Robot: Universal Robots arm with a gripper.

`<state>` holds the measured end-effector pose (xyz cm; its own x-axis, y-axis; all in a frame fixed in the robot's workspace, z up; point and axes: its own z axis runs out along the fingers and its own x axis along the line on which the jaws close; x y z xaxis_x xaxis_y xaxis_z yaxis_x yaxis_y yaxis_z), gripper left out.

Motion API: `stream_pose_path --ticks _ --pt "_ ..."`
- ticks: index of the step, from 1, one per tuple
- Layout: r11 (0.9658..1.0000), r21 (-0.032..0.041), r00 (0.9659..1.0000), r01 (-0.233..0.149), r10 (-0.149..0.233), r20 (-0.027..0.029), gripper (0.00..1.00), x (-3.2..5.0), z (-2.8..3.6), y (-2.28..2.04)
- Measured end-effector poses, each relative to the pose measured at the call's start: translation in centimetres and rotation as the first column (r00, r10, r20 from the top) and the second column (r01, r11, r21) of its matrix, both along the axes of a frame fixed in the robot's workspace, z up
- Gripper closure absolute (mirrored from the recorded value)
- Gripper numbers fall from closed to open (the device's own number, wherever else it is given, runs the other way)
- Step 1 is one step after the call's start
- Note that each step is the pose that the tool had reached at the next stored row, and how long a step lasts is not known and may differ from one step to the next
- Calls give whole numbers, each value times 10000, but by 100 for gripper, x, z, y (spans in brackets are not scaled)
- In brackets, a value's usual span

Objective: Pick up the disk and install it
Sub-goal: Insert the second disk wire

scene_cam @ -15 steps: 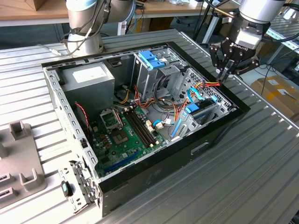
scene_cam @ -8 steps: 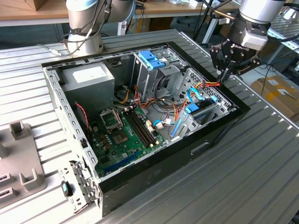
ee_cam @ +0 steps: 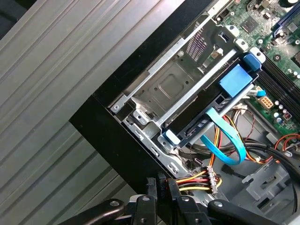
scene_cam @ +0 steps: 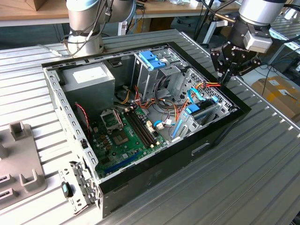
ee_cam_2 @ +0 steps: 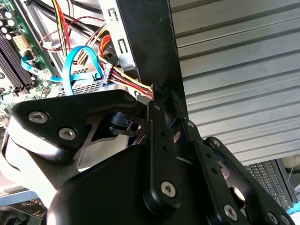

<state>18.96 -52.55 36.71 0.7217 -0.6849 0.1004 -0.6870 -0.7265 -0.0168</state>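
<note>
The end effector (scene_cam: pixel 229 70) hung over the computer case's (scene_cam: pixel 140 176) wall on the exterior view's right. Its fingers were pressed together, apparently pinching the yellow-and-red power lead (ee_cam: pixel 194 178). The disk (ee_cam: pixel 199 119) sat in the drive cage just inside that wall. Risk: a pull on the lead could strain its connector or snag the blue data cable (ee_cam: pixel 227 138). The power supply's white label (scene_cam: pixel 89 74) was illegible.

gripper (scene_cam: pixel 233 70) hung at black case wall (scene_cam: pixel 220 129), fingers closed over power cable bundle (ee_cam: pixel 199 179) | disk (ee_cam: pixel 206 123) in its bay, crossed by blue data cable (ee_cam: pixel 225 140) | tall metal cage (scene_cam: pixel 152 70) crowded the case middle | ribbed table (scene_cam: pixel 262 159) outside the case lay open
</note>
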Motion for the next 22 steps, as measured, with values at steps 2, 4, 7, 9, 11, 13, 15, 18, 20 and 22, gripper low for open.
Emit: stream_pose_path --ticks 2,4,7,9,11,13,15,18,20,22 --pt "10000 -2 10000 1 -1 0 76 0 -2 0" --pt "10000 -2 10000 1 -1 0 76 0 -5 0" --pt "10000 -3 10000 0 0 0 76 0 -5 0" --pt "10000 -3 10000 0 0 0 76 0 -5 0" --pt "10000 -5 10000 0 0 0 78 0 -4 0" --pt "10000 -4 10000 0 0 0 84 0 -4 0" --pt "10000 -5 10000 1 -1 0 84 0 -5 0" --pt "10000 -5 10000 0 0 0 84 0 -4 0" --pt "10000 -5 10000 42 -42 0 84 0 -4 0" --pt "9999 -5 9999 167 -167 0 84 -1 -4 0"
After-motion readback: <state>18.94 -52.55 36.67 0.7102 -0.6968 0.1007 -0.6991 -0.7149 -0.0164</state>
